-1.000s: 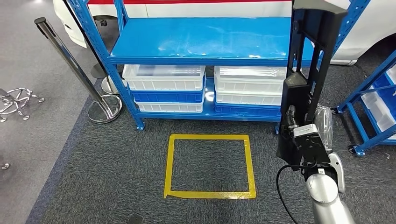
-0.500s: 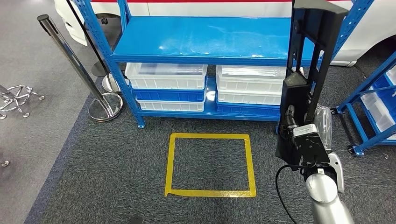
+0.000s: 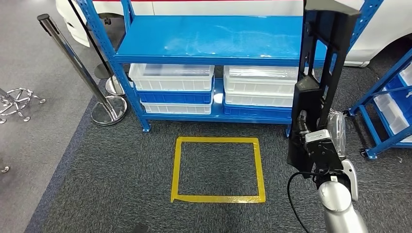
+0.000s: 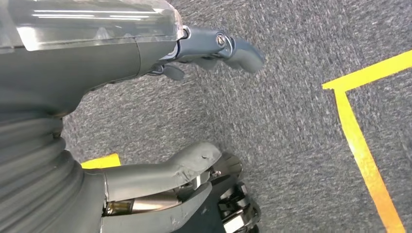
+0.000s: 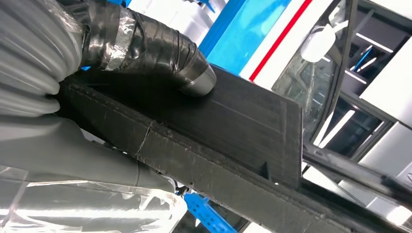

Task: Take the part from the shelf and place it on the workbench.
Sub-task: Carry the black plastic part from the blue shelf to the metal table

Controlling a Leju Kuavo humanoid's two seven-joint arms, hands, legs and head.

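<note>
We are looking forward and down at a grey carpet, and reading from left to right. At far left a steel post is leaning up from a round base. Our left hand is hanging low over the carpet near a yellow tape line, with its fingers and thumb apart and nothing between them, so it seems to be idling while the other arm does the carrying. In the middle a blue shelf is standing with its top board bare and white bins sitting on the lower level; just in front of it a yellow tape square is marking the floor, probably as a standing spot. At right our right hand is gripping the part, a long black frame, by its lower end and holding it upright, clear of the shelf, likely so it stays balanced in transit. In the right wrist view a taped finger is pressing flat on the part's black face. No workbench is appearing yet, so we judge placing is still ahead.
</note>
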